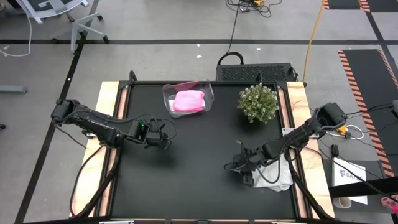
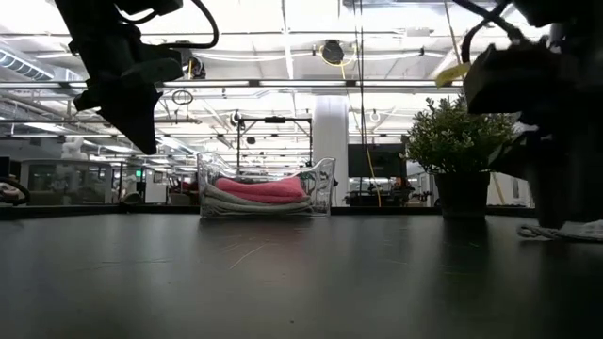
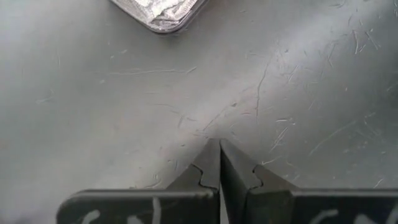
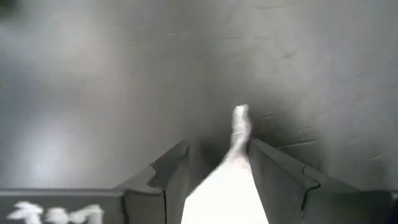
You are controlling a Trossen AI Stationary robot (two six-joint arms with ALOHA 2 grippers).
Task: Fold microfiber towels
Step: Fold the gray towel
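A crumpled white microfiber towel (image 1: 278,178) lies in a heap on the black table near its right edge; it also shows low at the right of the low view (image 2: 565,231). My right gripper (image 1: 244,173) is open at the heap's left end, slanting down. A narrow ridge of the white cloth (image 4: 239,124) runs between its fingers. A pink towel (image 1: 188,101) lies folded in a clear bin (image 1: 168,93) at the far middle, on a pale folded layer (image 2: 231,201). My left gripper (image 1: 165,142) hangs shut above bare table at the left, pointing down (image 3: 220,142). My right gripper has one finger (image 4: 174,168) on each side of a bunched ridge of the white towel (image 4: 230,186), coming at it slanting down. The cloth fills the gap far back between the fingers. I cannot tell whether they touch it. The towel rests on the table.
A potted plant (image 1: 258,102) stands at the far right, beyond the white towel. The bin's corner (image 3: 163,18) shows ahead of my left gripper. Bare black tabletop (image 1: 199,168) lies between the two arms. Wooden strips (image 1: 106,106) border the table's left and right sides.
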